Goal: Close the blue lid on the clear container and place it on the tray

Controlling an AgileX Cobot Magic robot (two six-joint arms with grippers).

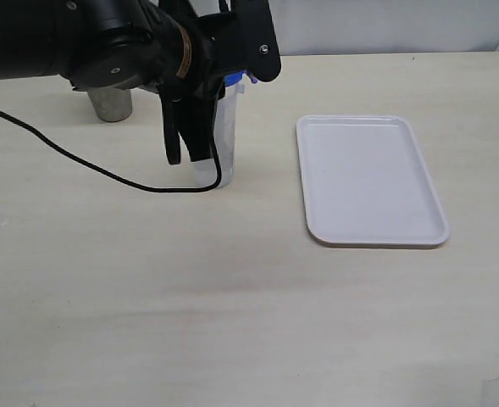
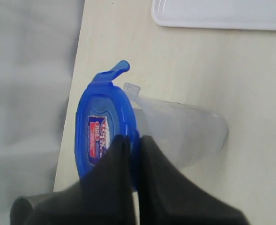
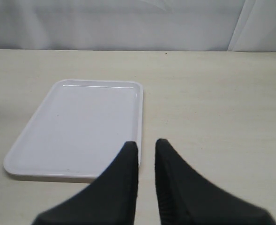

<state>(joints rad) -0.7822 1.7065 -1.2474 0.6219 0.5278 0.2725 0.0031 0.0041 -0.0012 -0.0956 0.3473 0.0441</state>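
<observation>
The clear container (image 1: 226,140) stands upright left of the middle of the table, with the blue lid (image 1: 233,82) on its mouth. My left gripper (image 1: 247,72) reaches over it from the left. In the left wrist view the left gripper (image 2: 134,140) is shut on the rim of the blue lid (image 2: 100,133), whose red-and-white sticker shows; one flap sticks up, and the clear container (image 2: 184,133) stands below the lid. The white tray (image 1: 368,178) lies flat to the right, bare. My right gripper (image 3: 147,143) hovers near the tray (image 3: 77,126), slightly open and holding nothing.
A steel cup (image 1: 111,103) stands at the back left, partly behind the left arm. A black cable (image 1: 105,174) hangs in a loop from the arm, in front of the container, back up to the left gripper. The tray's edge (image 2: 212,16) shows in the left wrist view.
</observation>
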